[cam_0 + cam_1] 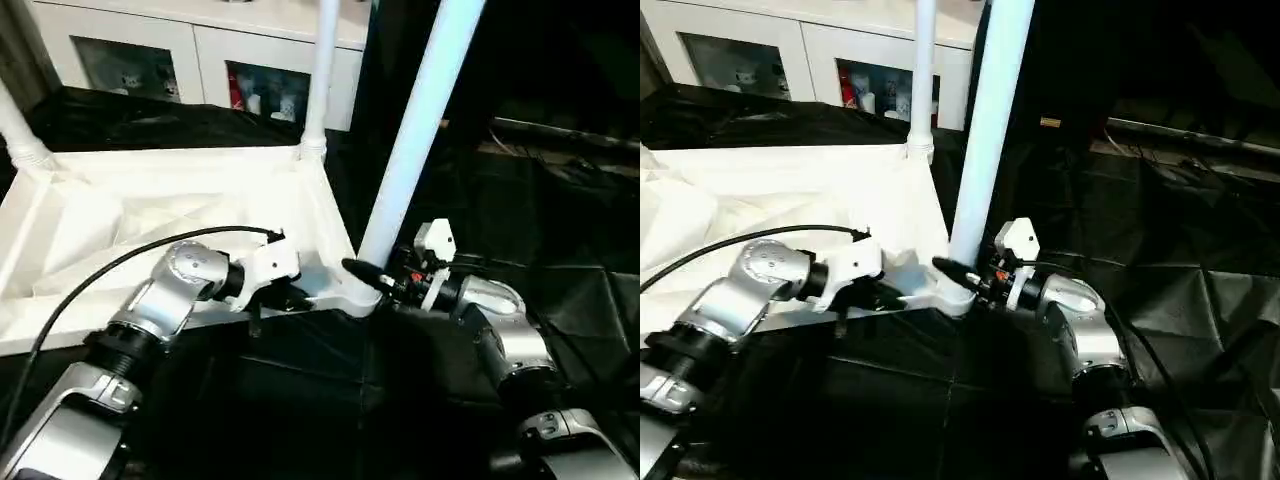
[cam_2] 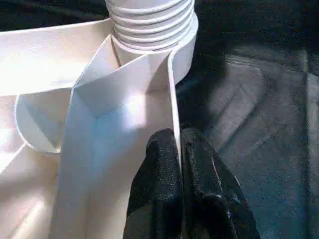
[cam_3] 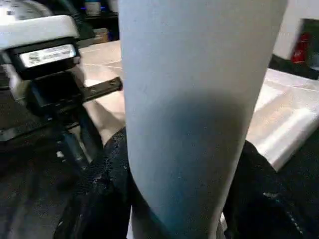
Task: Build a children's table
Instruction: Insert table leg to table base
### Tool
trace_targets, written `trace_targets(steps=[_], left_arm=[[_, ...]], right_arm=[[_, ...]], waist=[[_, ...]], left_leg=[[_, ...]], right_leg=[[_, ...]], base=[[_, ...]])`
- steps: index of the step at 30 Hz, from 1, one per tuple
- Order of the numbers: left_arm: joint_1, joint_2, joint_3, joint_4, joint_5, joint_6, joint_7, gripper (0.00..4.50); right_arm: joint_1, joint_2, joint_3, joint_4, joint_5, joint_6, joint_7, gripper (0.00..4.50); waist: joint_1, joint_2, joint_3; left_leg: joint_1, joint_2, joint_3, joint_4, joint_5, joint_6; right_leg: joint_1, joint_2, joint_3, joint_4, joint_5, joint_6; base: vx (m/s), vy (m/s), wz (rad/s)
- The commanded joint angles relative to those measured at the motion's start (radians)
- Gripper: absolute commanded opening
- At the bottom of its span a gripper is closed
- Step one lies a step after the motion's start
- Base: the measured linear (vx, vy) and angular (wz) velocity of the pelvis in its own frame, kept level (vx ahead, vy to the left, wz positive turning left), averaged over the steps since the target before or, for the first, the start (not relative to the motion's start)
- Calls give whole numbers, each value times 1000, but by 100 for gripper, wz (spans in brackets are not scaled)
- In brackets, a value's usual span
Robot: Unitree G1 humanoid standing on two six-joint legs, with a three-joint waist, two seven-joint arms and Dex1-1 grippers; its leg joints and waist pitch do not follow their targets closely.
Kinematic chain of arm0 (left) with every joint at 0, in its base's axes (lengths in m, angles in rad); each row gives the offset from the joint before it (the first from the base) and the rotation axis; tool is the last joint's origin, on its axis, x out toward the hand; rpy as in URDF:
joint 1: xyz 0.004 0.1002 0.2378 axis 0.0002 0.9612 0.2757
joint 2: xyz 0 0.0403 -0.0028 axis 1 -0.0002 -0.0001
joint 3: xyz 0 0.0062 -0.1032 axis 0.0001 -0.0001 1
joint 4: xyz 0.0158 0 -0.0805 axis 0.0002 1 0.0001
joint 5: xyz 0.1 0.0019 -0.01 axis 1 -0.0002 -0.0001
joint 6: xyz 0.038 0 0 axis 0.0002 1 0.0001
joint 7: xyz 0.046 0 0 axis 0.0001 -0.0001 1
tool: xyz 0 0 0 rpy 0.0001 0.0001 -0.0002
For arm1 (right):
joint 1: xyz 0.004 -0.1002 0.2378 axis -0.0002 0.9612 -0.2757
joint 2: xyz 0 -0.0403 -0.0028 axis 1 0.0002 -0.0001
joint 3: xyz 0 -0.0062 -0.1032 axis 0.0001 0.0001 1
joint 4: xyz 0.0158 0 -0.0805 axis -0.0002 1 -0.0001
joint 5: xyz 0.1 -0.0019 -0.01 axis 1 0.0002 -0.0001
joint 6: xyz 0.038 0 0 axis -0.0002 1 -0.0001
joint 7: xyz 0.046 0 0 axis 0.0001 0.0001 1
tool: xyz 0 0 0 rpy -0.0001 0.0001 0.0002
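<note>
The children's table lies upside down: its white tabletop [image 1: 150, 215] rests on the black cloth with its ribbed underside facing up. One white leg [image 1: 320, 70] stands in the far right corner socket and another [image 1: 20, 130] at the far left. My left gripper [image 1: 300, 298] is shut on the tabletop's raised rim [image 2: 173, 99] near the near right corner, one finger [image 2: 162, 169] on each side of the wall. My right gripper [image 1: 365, 275] is shut around the base of a thick white leg [image 1: 415, 140] that stands in the near right socket [image 2: 149, 20], its black fingers [image 3: 107, 169] hugging the tube [image 3: 199, 99].
A white cabinet [image 1: 200, 50] with glass doors stands behind the work table. Crumpled black cloth [image 1: 560, 220] covers the table to the right of the legs. My left wrist housing [image 3: 45, 55] sits close beside the held leg.
</note>
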Motion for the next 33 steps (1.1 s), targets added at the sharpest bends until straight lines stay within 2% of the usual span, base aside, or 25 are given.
trace_targets(steps=[1,5,14,17,18,19,21,22,23,24,26,27,28,29,33], left_arm=[[22,2,-66,-62,-25,-35,-139,0],[28,15,-75,-86,-44,-30,-187,0],[26,21,-71,-91,-51,-21,-200,0],[17,4,-56,-69,-41,-16,-163,0],[2,-22,-38,-33,-28,-2,-100,0],[-2,-27,-35,-26,-24,2,-86,0],[-26,-55,-18,22,1,26,1,0],[-43,-76,-4,51,13,48,59,0],[-50,-83,1,62,17,57,80,0],[-66,-100,12,85,25,77,128,0],[-81,-116,20,109,34,93,169,0],[-95,-131,28,132,43,110,205,0],[-101,-137,31,142,47,119,221,0],[-122,-160,38,174,63,148,277,0],[-160,-208,36,226,90,196,366,0]], right_arm=[[57,-32,54,87,-54,78,34,189],[79,-49,84,57,-59,92,100,189],[92,-55,100,37,-69,96,128,189],[99,-54,97,27,-71,98,117,189],[94,-43,79,39,-70,104,70,189],[91,-39,73,44,-70,103,54,189],[67,-16,29,87,-71,104,-65,189],[52,-5,8,111,-79,94,-136,189],[49,0,0,117,-78,94,-157,189],[46,15,-17,124,-69,99,-197,189],[43,31,-26,134,-71,92,-241,189],[42,48,-33,139,-72,93,-280,189],[40,54,-35,143,-75,96,-302,189],[31,79,-40,165,-92,106,-394,189],[-17,143,-50,265,-135,101,-625,189]], waist=[[6,24,-40],[11,25,-41],[20,30,-41],[20,30,-42],[21,28,-40],[23,28,-36],[25,26,-23],[23,23,-20],[22,24,-16],[22,22,-13],[21,22,-14],[19,22,-12],[19,22,-12],[19,20,-10],[17,25,-10]], left_leg=[[4,80,-23,-85,-109,75],[6,80,-22,-84,-96,79],[11,81,-18,-84,-84,65],[10,82,-18,-84,-71,66],[9,81,-18,-85,-71,67],[10,82,-18,-88,-98,60],[17,82,-19,-96,-211,17],[17,80,-21,-99,-246,5],[18,80,-24,-100,-282,-9],[28,78,-34,-101,-362,-38],[23,79,-39,-105,-362,-41],[20,79,-39,-109,-369,-43],[20,79,-39,-109,-369,-43],[24,78,-38,-108,-376,-41],[15,75,-43,-110,-359,-45]], right_leg=[[38,-92,45,-59,-4,-338],[40,-93,44,-57,25,-345],[41,-95,38,-54,55,-348],[44,-95,35,-52,80,-349],[44,-94,35,-53,73,-347],[41,-95,34,-59,31,-341],[33,-97,37,-76,-146,-316],[32,-97,37,-82,-211,-304],[30,-98,37,-86,-279,-287],[22,-103,37,-104,-470,-222],[23,-104,37,-107,-489,-200],[17,-100,37,-109,-485,-182],[17,-100,37,-109,-485,-182],[11,-101,39,-112,-491,-180],[12,-105,38,-112,-499,-167]], base=[[0,0,0],[0,0,0],[0,0,0],[0,0,0],[0,0,0],[0,0,0],[0,0,0],[0,0,0],[-54,2,-2],[-54,2,-2],[-29,3,-2],[0,0,0],[0,0,0],[0,0,0],[0,0,0]])
